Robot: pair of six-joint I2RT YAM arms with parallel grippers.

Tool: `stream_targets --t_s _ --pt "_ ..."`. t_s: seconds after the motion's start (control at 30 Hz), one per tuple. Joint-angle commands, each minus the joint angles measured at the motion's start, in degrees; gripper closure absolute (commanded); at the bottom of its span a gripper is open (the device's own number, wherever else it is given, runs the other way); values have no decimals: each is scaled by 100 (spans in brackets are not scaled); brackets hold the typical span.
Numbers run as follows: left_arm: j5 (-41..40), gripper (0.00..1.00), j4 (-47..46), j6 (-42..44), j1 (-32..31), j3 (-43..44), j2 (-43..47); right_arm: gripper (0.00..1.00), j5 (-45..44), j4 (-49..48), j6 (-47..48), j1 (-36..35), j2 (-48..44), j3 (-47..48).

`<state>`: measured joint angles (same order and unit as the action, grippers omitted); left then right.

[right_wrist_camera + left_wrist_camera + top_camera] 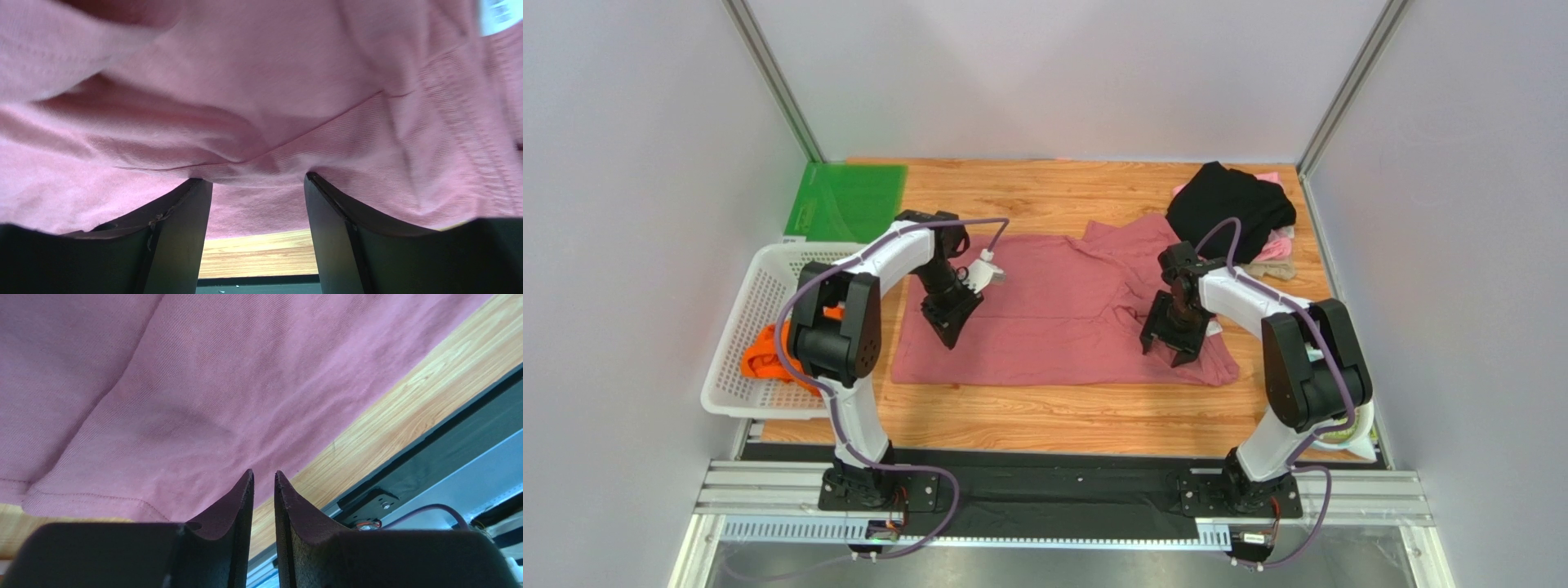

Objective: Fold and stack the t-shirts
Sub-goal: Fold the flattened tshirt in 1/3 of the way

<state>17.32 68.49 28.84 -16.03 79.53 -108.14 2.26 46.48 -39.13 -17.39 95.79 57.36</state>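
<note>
On the wooden counter, the left tool, tips narrowly parted, and the right tool, spread wide, meet the flat dusty-rose t-shirt, its white label unreadable, a black t-shirt heaped beyond by grey walls.

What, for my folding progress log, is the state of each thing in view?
dusty-rose t-shirt: spread open on the table, unfolded, rumpled at its right end.
black t-shirt: bunched in a heap at the far right.
pale pink t-shirt: crumpled, mostly under the black one.
orange t-shirt: crumpled in the white mesh basket.
left gripper: jaws narrowly apart, empty.
right gripper: jaws wide open, tips at the dusty-rose cloth.
</note>
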Motion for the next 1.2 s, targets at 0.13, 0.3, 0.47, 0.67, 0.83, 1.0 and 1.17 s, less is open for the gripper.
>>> stream_targets --t_s 0.13,0.3,0.47,0.67,0.83,1.0,1.17 --pt "-264 77 -599 -63 170 -446 -85 39 -630 107 178 543 -306 -67" --pt "-404 77 -837 -1 381 -894 47 39 -429 107 380 895 -420 -130" --pt "-440 77 -978 -63 381 -974 65 39 772 19 214 851 -684 485" --pt "-545 78 -1127 -89 373 -1106 29 39 1653 -279 143 754 -70 1426" --pt "-721 79 -1250 -54 381 -1360 187 39 1918 -614 231 754 940 2040" --pt "-888 79 -1277 7 382 -1571 407 41 2068 -526 327 763 1696 2437" --pt "-923 79 -1294 16 382 -1625 486 41 1962 -307 424 816 2198 3043"
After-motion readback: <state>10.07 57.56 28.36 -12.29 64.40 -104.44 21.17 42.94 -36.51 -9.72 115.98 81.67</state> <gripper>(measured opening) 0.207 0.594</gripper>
